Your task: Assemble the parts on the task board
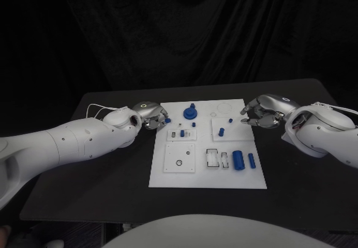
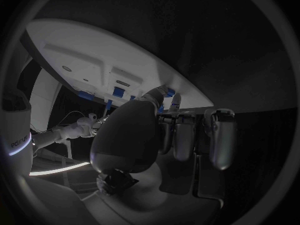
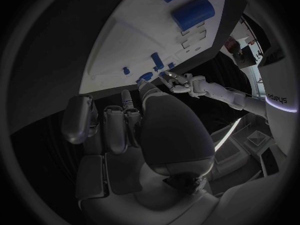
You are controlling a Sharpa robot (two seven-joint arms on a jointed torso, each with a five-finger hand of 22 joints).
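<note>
The white task board (image 1: 170, 173) lies mid-table. On it are a blue knob-shaped part (image 1: 189, 111), small blue pegs (image 1: 182, 133) (image 1: 221, 133), a thick blue cylinder (image 1: 238, 159) and a thin blue rod (image 1: 252, 160). My left hand (image 1: 153, 116) is at the board's far left edge and pinches a small blue part (image 1: 167, 121) between thumb and a finger; the wrist view shows this part (image 2: 169, 91) at the thumb tip. My right hand (image 1: 263, 114) hovers at the board's far right edge, its fingers (image 3: 115, 125) curled in with nothing visible in them.
A pale ring (image 1: 223, 108) lies on the board's far right part. Raised white sub-plates (image 1: 180, 157) with holes and slots (image 1: 212, 158) cover the board's middle. Bare black table (image 1: 97, 181) surrounds the board on all sides.
</note>
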